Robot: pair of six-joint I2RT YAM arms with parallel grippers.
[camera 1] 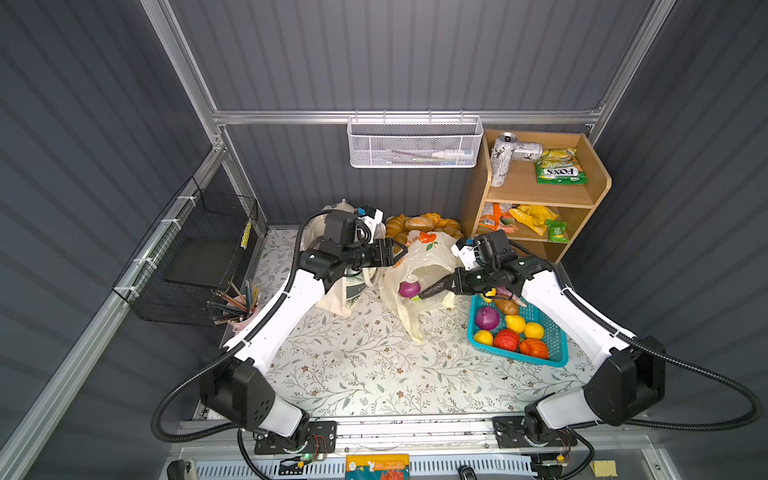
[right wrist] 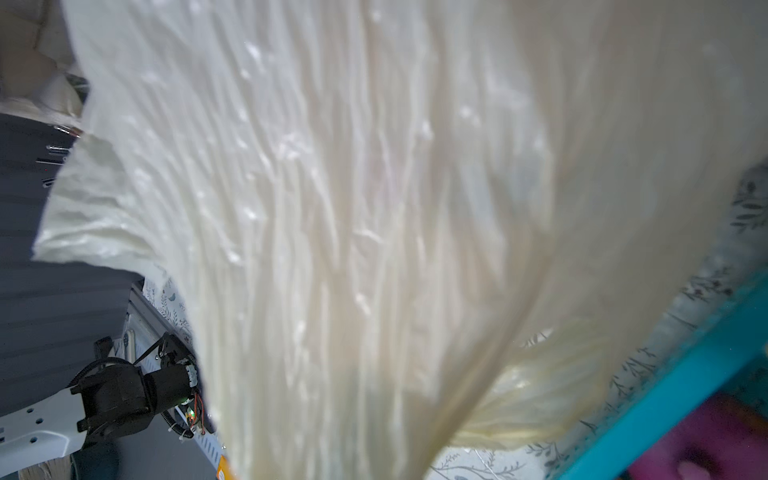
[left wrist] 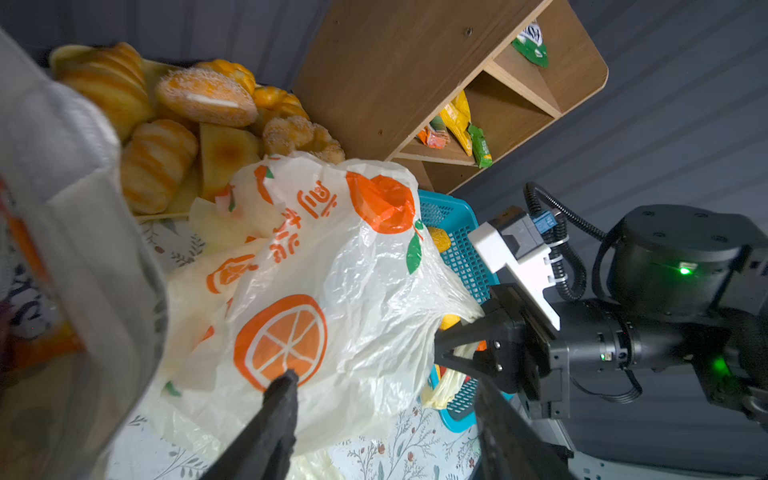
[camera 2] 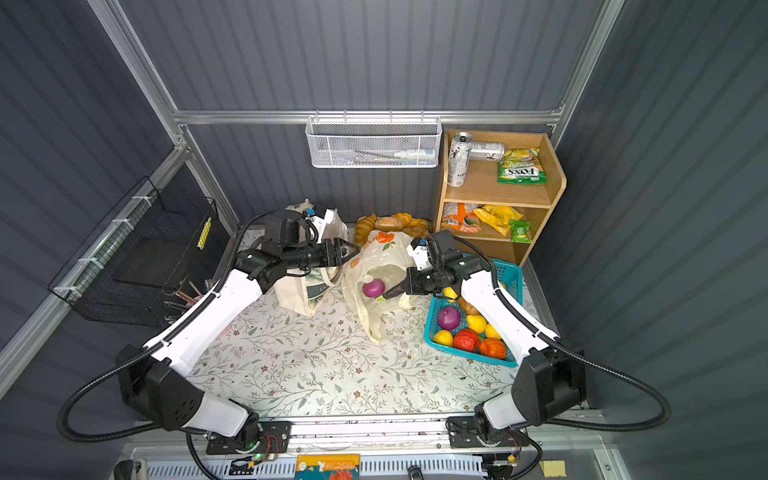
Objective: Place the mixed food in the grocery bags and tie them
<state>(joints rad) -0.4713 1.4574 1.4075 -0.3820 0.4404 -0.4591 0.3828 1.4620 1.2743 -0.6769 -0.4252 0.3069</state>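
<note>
Your plastic bag (camera 1: 419, 266) lies slumped just beside the turquoise basket (camera 1: 557, 362), with a purple onion (camera 1: 409, 289) in its mouth. Your right gripper (left wrist: 439, 349) pinches the bag's basket-side rim. Your left gripper (camera 1: 397, 257) stands spread, holding nothing, at the bag's side away from the basket.

This is a robot test room dressed up like a little shop. Gray walls (camera 1: 395, 54) and metal bars (camera 1: 291, 117) box in a flowery table (camera 1: 353, 374). Two robot arms (camera 1: 282, 307) are bolted on. A wooden shelf (camera 1: 540, 203) holds snacks (camera 1: 559, 168) and cans (camera 1: 500, 162).
</note>
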